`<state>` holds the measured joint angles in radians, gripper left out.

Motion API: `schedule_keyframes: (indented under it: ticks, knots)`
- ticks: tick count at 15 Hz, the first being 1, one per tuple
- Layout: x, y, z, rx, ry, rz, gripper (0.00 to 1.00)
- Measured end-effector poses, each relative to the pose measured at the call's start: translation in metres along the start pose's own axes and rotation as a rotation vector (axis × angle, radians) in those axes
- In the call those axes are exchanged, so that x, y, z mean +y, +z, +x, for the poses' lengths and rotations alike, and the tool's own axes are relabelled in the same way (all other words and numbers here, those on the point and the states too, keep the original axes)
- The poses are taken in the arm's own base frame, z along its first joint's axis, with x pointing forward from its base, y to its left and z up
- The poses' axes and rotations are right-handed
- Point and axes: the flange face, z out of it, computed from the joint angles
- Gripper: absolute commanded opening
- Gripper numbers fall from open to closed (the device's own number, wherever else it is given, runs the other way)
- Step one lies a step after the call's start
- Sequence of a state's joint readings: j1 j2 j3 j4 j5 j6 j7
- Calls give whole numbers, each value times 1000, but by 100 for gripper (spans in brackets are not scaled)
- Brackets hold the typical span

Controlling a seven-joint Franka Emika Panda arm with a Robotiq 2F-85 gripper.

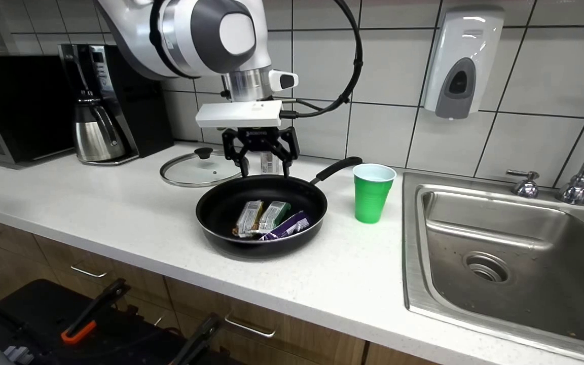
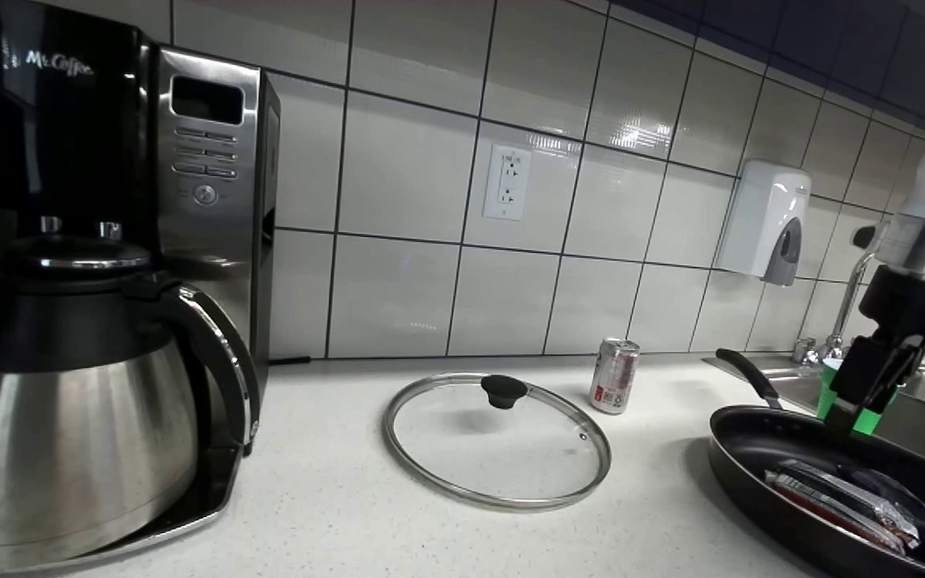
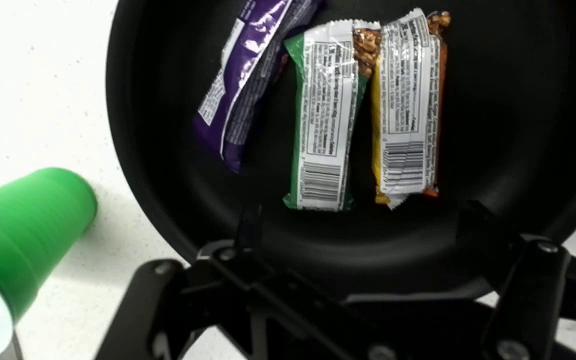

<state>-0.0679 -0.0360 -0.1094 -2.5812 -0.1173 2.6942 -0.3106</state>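
Tho arm (image 1: 211, 40) slants, claw (image 1: 265, 172) hangs abv pan (image 1: 251, 248).

"Mr. Coffee" on the coffee maker (image 2: 109, 128); "ROBOTIQ" on the black base (image 1: 257, 133) above the jaws; snack wrappers' (image 3: 325, 120) print mostly illegible.

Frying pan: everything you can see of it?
The frying pan is round, shallow and black with a thin bright rim, apparently coated metal. Its black handle slants upward from a greyish neck. It sits upright and uncovered on the white counter, three wrapped bars inside. The open gripper hangs over it near the rim; contact can't be told.
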Motion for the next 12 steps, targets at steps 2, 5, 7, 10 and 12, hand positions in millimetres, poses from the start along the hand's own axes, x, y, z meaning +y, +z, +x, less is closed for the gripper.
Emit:
schedule_keyframes:
  ticks: [2, 5, 7, 10, 12]
  knots:
    - [-10, -11, 5, 17, -18, -1, 100]
    - [-29, -22, 13, 33, -41, 2, 100]
    - [-47, -26, 19, 43, -74, 4, 100]
    - [-81, -31, 29, 55, -143, 14, 100]
    - [-102, -34, 35, 64, -180, 24, 100]
